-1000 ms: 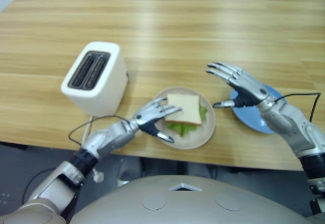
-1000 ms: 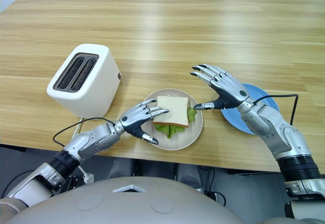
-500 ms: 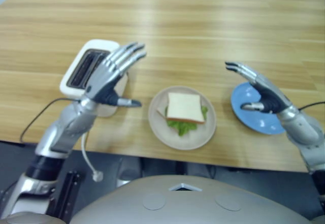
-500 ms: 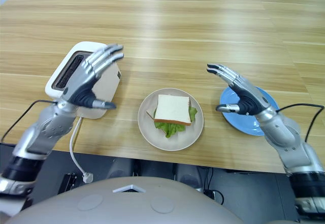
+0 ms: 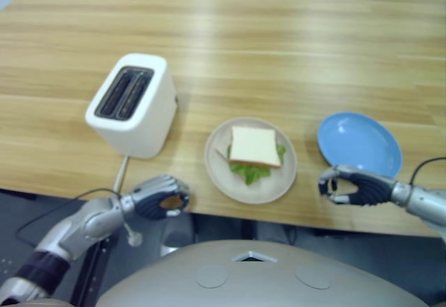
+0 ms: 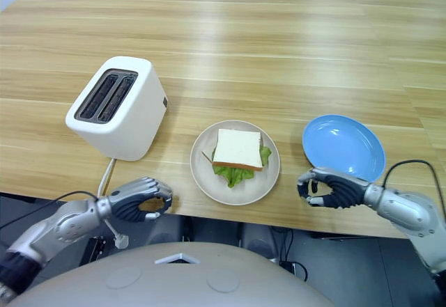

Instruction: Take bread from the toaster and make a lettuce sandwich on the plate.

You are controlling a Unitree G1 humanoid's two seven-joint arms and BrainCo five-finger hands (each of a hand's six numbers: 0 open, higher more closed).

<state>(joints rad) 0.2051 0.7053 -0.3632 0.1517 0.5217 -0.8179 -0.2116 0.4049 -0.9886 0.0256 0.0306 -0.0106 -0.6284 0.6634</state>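
Note:
A white toaster (image 6: 115,108) with two dark, empty-looking slots stands on the left of the wooden table. To its right sits a beige plate (image 6: 235,191) with a sandwich (image 6: 237,150): a white bread slice on top, green lettuce (image 6: 233,175) sticking out beneath. My left hand (image 6: 139,200) hangs at the table's front edge, below and left of the plate, fingers curled and holding nothing. At the front edge right of the plate is my right hand (image 6: 331,190), just below the blue plate, also curled and empty.
An empty blue plate (image 6: 343,147) lies right of the sandwich plate. The toaster's white cord (image 6: 106,182) runs off the front edge to a dangling plug. The far half of the table (image 6: 230,28) is bare wood.
Both hands have dropped from raised, spread positions to the table's front edge and curled shut. The left hand moved away from the toaster; the right came down off the blue plate.

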